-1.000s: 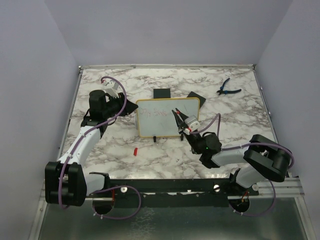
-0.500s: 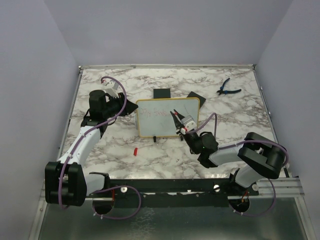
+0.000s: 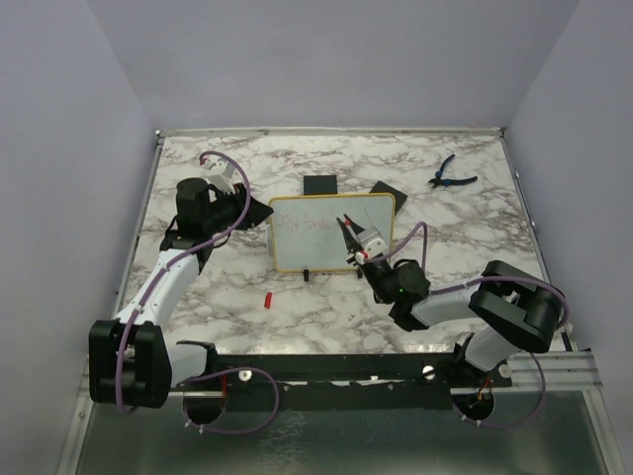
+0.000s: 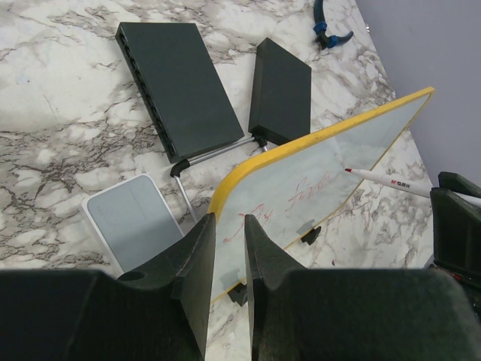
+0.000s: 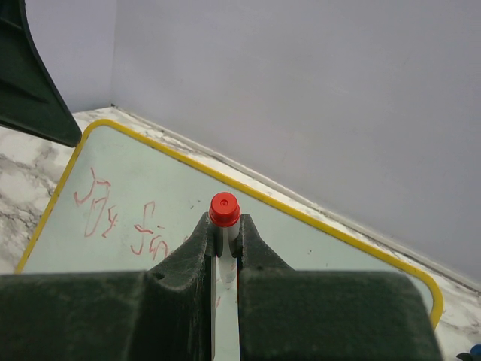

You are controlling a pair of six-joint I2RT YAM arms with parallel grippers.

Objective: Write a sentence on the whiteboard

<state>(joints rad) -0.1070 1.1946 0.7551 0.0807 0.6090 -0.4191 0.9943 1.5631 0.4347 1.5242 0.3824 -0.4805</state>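
Noting the whiteboard (image 3: pixel 316 247) standing tilted at mid-tabletop (image 3: pixel 475 237). Gripping its left yellow edge with the left hand (image 3: pixel 259 213), grip narrow on the frame. Pinching a white marker (image 4: pixel 391 180) in the right hand (image 3: pixel 354 236), shut tight around its barrel, tip touching the board at the right end of the red sentence (image 4: pixel 289 199).
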